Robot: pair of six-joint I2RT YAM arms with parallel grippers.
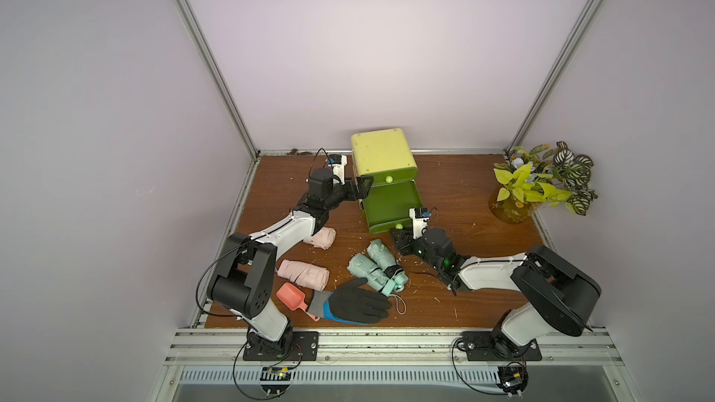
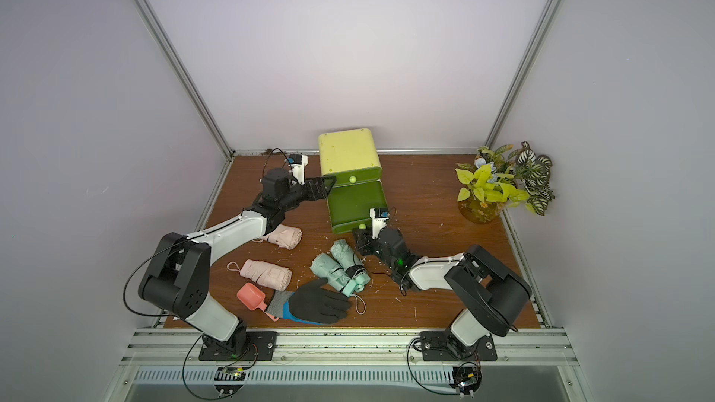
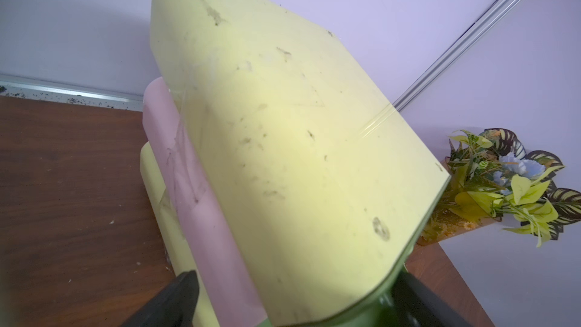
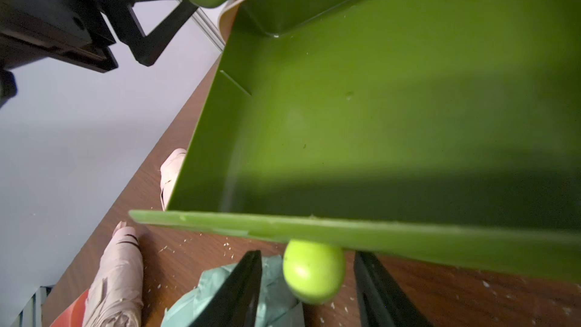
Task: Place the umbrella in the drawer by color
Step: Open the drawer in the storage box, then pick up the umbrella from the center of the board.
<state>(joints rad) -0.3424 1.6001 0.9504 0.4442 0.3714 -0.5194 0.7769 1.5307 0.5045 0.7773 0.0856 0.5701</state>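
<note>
Umbrellas (image 1: 377, 270): mint pair laid on the table (image 1: 464, 303), near the open drawer; pink pair (image 1: 303, 273) laid further left.
Drawer (image 1: 390, 203): lower one pulled out, seen empty.
Right gripper (image 1: 399, 230): jaws parted around the knob (image 4: 312, 272), not gripping it.
Left gripper (image 1: 363, 186): spread wide beside the cabinet (image 1: 383, 152), nothing held.

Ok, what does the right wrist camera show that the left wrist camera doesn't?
Only the right wrist view shows the inside of the pulled-out green drawer, nothing visible in it, its round knob between the right fingers with gaps either side, plus a mint umbrella and two pink umbrellas on the wooden table. Only the left wrist view shows the cabinet's yellow top, its pink band and the plant. Both share that table and the pale wall.
</note>
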